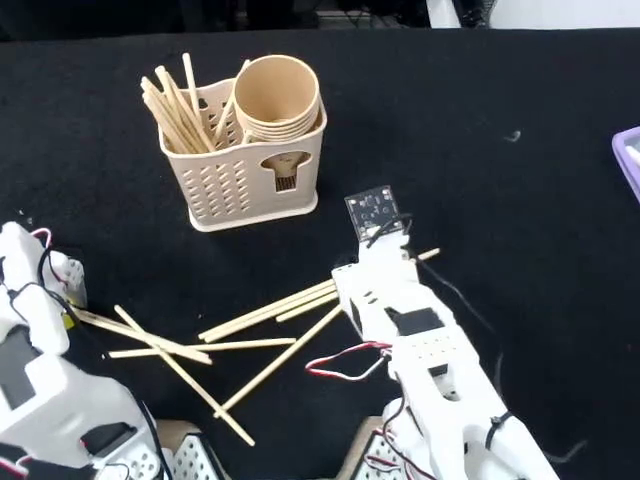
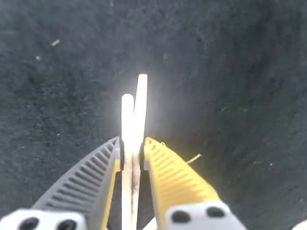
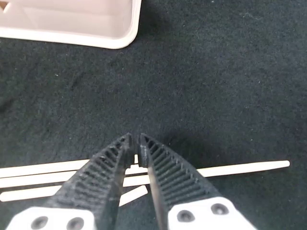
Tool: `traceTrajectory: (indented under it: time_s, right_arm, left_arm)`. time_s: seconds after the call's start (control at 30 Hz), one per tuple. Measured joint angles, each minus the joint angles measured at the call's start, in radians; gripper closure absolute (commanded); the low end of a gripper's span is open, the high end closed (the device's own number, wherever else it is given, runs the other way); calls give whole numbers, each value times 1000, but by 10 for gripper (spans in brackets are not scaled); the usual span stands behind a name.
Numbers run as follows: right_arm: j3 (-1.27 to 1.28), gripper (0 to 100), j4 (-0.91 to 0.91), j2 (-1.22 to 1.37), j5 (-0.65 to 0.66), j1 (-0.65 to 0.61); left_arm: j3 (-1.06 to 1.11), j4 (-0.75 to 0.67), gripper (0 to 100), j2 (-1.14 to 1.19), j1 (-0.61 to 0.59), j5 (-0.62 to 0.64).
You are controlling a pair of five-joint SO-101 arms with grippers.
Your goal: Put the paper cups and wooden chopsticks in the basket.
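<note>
basket: perforated beige basket (image 1: pixel 250 185) at 11 o'clock on the black table (image 1: pixel 520 250); upright
paper cups: stack of paper cups (image 1: pixel 278 95) nested in the basket's 3 o'clock compartment; no cups lying loose on the table
stowed chopsticks: bundle (image 1: pixel 175 105) leaning in the basket's 9 o'clock compartment; that slot looks crowded
loose chopsticks: scattered chopsticks (image 1: pixel 265 312) on the table at 6 to 7 o'clock; several cross each other
left gripper: left gripper (image 2: pixel 132 143) low at 8 o'clock; grey and yellow fingers pressed in on a chopstick pair (image 2: pixel 127 117); the two ends are uneven, one sticks out further
right gripper: right gripper (image 3: pixel 135 139) near table centre, at the 3 o'clock end of the loose chopsticks; black fingers nearly closed, only a thin slit left; tips hovering over the sticks; none pinched
progress: judged partway; cups done, a good share of sticks not yet in the basket
risk 1: left grip sits near one end of the pair; long free length could swing or pivot on lifting; the further-out stick may slide free
risk 2: held pair seems to lie crossed with other sticks; lifting could drag or flick them across the table
risk 3: crowded 9 o'clock slot; incoming tips could catch the rim or the bundle and shove or tip the light basket
risk 4: both arms work the same pile; paths to the basket could clash
</note>
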Motion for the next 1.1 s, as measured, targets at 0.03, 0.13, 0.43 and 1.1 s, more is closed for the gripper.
traceTrajectory:
  time_s: [0.03,0.13,0.43,1.1]
  right_arm:
    - [0,969,0,0,0,0]
    - [0,969,0,0,0,0]
    - [0,969,0,0,0,0]
    - [21,969,-55,0,0,0]
  left_arm:
    - [-26,20,950,5,0,5]
    - [-149,89,950,11,-12,17]
    - [-442,207,950,12,-15,18]
    - [-1059,348,950,14,55,-51]
